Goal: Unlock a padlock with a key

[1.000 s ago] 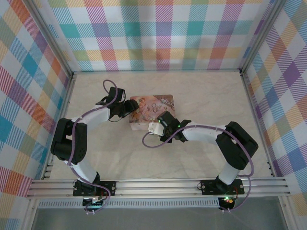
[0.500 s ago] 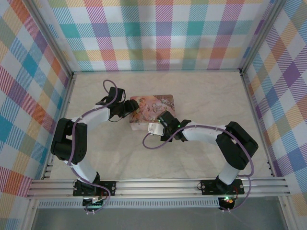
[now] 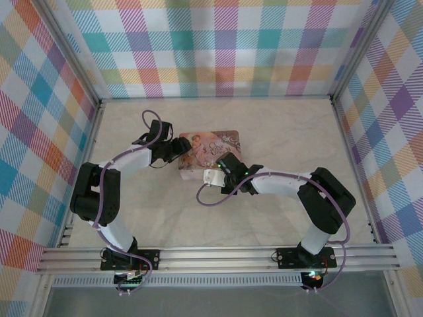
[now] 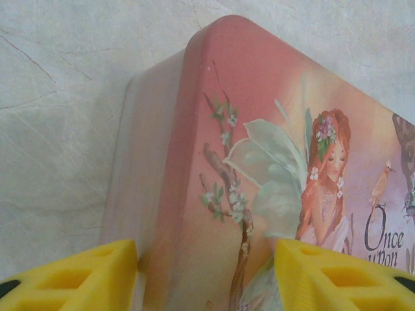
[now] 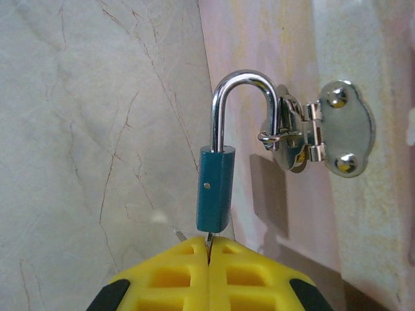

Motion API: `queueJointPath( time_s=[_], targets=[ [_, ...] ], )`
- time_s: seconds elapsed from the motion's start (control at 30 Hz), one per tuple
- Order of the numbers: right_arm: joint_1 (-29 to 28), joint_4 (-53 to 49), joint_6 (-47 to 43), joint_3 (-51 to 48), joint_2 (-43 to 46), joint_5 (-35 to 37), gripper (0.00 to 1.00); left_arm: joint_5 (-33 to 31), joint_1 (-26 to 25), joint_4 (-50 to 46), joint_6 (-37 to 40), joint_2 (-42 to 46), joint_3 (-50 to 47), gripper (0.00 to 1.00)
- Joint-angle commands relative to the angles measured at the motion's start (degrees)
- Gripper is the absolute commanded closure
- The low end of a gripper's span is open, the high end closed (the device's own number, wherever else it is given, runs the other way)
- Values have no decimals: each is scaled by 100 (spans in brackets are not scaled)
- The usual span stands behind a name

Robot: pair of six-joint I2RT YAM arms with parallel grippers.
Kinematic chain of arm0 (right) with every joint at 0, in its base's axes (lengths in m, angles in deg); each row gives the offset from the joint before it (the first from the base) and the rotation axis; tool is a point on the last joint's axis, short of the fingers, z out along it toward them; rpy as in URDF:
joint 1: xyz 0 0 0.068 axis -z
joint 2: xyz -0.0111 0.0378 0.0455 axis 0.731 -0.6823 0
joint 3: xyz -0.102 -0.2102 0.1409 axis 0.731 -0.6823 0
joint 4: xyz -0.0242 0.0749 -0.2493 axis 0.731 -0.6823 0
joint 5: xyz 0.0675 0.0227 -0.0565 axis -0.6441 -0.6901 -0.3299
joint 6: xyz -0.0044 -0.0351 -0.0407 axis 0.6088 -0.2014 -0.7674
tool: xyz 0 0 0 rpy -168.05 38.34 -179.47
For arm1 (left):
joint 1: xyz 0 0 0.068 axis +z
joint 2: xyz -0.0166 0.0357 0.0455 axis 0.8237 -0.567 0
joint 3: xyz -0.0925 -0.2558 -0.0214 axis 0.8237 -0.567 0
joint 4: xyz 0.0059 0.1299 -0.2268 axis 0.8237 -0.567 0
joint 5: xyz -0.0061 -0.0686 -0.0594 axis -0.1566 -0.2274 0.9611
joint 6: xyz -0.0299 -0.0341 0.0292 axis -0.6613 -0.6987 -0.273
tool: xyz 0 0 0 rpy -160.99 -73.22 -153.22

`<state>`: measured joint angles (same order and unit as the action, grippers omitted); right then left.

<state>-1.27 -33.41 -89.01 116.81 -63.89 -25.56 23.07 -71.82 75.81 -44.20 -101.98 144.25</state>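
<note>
Two yellow fingers (image 5: pixel 259 278) of the right pincer (image 5: pixel 209 249) are pressed flat together. They nip the key (image 5: pixel 208 238), a thin metal sliver that stands up out of their seam. Its tip meets the underside of the padlock (image 5: pixel 216 188), whose teal body hangs just above the fingertips, beside the front wall of the tin box (image 5: pixel 259 52). Above the body, the shiny shackle (image 5: pixel 218 123) arches over and hooks through the loop of the silver clasp (image 5: pixel 337 129) riveted to the tin. Seen from above, this pincer sits at the near long edge of the tin, on the pale marble table (image 3: pixel 284 125). Farther off, at the tin's left end, the left pincer (image 4: pixel 206 272) is spread wide. It has one finger on each side of the tin's rounded corner, with the fairy picture on the lid between them. Whether they press on the tin I cannot tell.
</note>
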Motion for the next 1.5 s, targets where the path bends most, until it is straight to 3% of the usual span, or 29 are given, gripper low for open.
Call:
queueJointPath(
  time_s=[0.0, 0.97, 1.47],
  targets=[
    [-35, 145, -79, 100, 174, -31, 100, 164, 36, 64, 55, -34, 142, 42],
    [-412, 348, -43, 97, 325, -192, 100, 146, 67, 132, -26, 43, 65, 42],
    [-607, 385, 681, -353, 1338, -295, 100, 298, 467, 229, -116, 1116, -627, 38]
  ],
)
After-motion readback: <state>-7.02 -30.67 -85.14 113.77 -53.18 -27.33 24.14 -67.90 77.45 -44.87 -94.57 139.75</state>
